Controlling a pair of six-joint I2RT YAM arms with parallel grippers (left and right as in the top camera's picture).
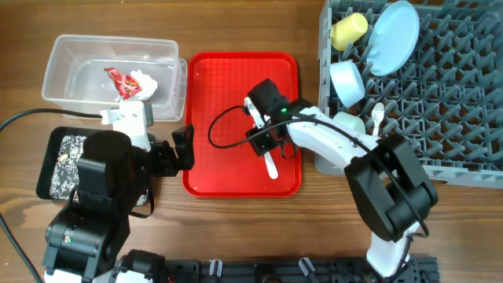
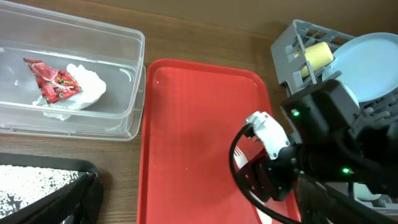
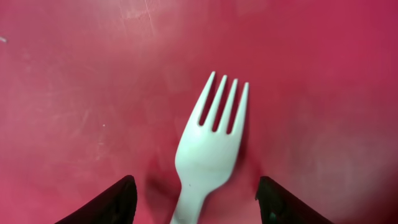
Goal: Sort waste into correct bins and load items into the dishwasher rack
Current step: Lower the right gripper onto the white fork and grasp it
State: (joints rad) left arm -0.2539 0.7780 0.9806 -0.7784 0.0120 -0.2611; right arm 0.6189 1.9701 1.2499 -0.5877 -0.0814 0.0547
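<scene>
The rack (image 1: 440, 102) stands right of the red tray (image 1: 228, 94). Low over the tray's near right, the right gripper (image 3: 198, 190) is part open, straddling the flat-lying fork (image 3: 210, 146) without touching it. The left gripper (image 1: 183, 147) is fully open.

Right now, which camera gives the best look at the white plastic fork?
The right wrist view: the fork fills it, tines clear, on the red tray. Overhead shows only its handle below the right gripper; left wrist, just a sliver behind that arm.
</scene>
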